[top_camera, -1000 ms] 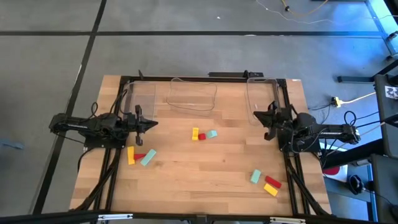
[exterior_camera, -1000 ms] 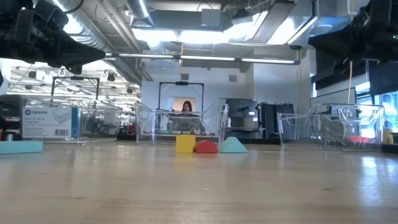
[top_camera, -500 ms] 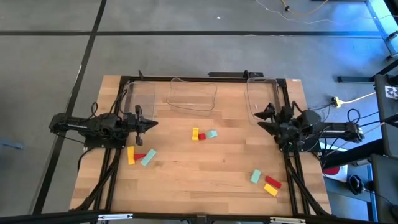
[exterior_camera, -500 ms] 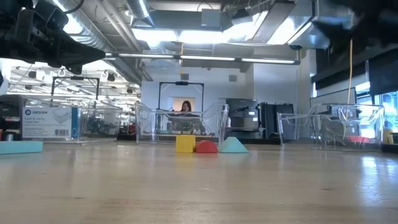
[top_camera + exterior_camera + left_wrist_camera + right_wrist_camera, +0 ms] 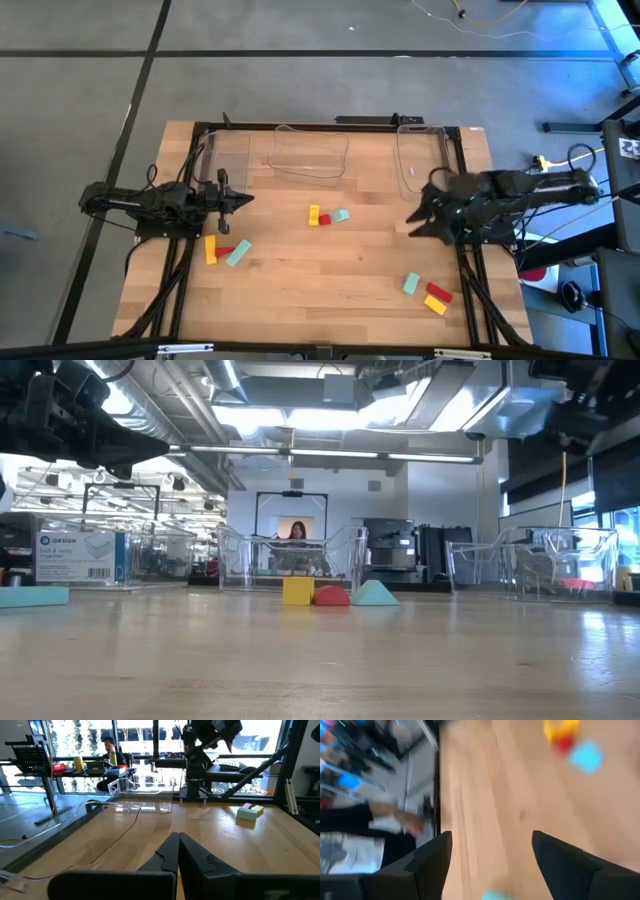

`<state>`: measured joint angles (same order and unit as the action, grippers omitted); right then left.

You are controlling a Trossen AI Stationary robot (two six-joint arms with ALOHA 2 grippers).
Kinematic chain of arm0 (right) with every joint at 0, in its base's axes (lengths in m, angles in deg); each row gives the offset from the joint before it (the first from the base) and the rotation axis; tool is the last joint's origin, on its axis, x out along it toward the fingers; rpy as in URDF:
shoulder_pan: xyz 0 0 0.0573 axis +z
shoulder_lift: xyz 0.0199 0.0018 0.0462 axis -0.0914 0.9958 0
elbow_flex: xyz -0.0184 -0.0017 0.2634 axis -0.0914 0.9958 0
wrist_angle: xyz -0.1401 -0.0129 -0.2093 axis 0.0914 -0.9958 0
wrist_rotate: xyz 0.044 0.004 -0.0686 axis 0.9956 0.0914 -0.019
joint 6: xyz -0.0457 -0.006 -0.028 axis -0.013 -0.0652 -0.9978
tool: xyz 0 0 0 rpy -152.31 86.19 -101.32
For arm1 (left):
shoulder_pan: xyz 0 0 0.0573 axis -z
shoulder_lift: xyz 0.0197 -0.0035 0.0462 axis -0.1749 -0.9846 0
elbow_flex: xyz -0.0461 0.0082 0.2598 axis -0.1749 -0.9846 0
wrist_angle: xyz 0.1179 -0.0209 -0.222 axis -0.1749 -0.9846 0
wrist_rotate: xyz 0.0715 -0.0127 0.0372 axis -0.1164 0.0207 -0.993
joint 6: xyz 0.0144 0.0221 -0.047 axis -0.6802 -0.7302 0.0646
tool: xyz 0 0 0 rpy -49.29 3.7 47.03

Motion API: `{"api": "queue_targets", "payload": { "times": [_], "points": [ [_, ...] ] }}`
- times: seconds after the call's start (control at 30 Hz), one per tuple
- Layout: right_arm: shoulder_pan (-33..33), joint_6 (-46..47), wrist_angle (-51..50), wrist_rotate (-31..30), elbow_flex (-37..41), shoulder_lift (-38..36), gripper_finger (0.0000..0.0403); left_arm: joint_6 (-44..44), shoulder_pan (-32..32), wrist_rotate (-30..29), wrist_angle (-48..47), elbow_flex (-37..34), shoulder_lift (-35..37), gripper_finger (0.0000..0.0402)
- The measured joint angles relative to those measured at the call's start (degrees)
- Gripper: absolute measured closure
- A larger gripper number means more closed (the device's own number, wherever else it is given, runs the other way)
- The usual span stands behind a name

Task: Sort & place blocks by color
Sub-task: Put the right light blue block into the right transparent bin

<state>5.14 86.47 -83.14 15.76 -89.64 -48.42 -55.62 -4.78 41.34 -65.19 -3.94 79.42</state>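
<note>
Three groups of small blocks lie flat on the wooden table. A yellow (image 5: 314, 213), a red (image 5: 324, 219) and a teal block (image 5: 341, 215) lie in the middle. Another trio lies at the left (image 5: 225, 251), and a third at the near right (image 5: 428, 293). My left gripper (image 5: 246, 199) is shut and level at the left side, above the table, touching nothing. My right gripper (image 5: 416, 224) hangs open in the air at the right, tipped downward toward the table; its wrist view shows the middle blocks (image 5: 565, 740) beyond its fingers (image 5: 432, 860).
Three clear plastic bins stand along the far edge: left (image 5: 228, 160), middle (image 5: 308, 152), right (image 5: 420, 160). Black frame rails (image 5: 185, 260) run along both sides. Bare wood lies between the block groups. A person sits in the room beyond (image 5: 299, 532).
My right gripper has swung along the right side toward the table's near edge. It has tipped from level to slanting down, rolled, and opened wide. The blocks and my left arm have kept still.
</note>
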Motion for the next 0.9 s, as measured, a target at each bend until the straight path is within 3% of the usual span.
{"api": "queue_targets", "payload": {
  "times": [0.17,0.4,0.67,0.9],
  "points": [
    [9.99,12.17,-11.65,0.02,-5.34,11.21,0.0125,0.00,0.00,0.00,0.01,0.00,0.00,0.0401],
    [21.45,42.80,-24.51,-5.17,-10.10,25.42,0.0125,0.00,0.00,0.00,0.01,0.01,0.00,0.0401],
    [26.09,57.44,-21.00,-8.36,-10.17,37.21,0.0125,-0.01,-0.01,0.00,0.01,0.02,0.00,0.0401],
    [27.66,64.63,-7.69,-10.34,-10.17,43.49,0.0125,0.01,0.01,0.00,0.00,0.01,0.00,0.0401]
  ]
}}
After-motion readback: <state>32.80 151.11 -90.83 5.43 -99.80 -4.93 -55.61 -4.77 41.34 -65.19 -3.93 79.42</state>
